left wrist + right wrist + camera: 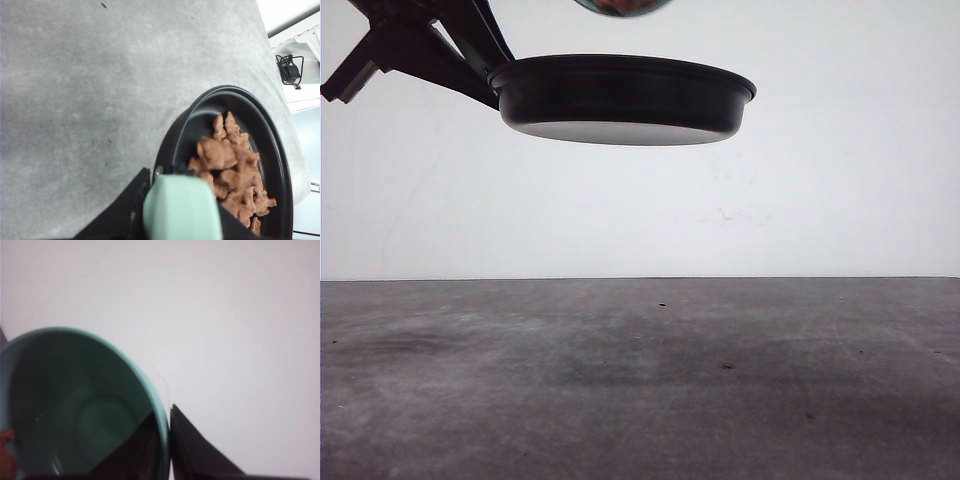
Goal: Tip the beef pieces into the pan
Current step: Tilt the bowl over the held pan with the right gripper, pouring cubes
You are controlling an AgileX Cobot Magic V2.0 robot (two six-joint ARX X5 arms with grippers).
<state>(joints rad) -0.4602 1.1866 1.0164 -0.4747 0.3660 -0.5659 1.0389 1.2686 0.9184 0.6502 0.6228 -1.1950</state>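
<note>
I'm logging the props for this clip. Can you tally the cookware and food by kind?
Black frying pan with mint-green handle: 1
Teal bowl: 1
Heap of beef pieces, in the pan: 1
Total: 3
A few reddish bits at the bowl's edge are too blurred to count.

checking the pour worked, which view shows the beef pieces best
The left wrist view: the beef pieces lie heaped in the pan. The front view shows the pan from below. The right wrist view shows a reddish scrap at the bowl's edge.
</note>
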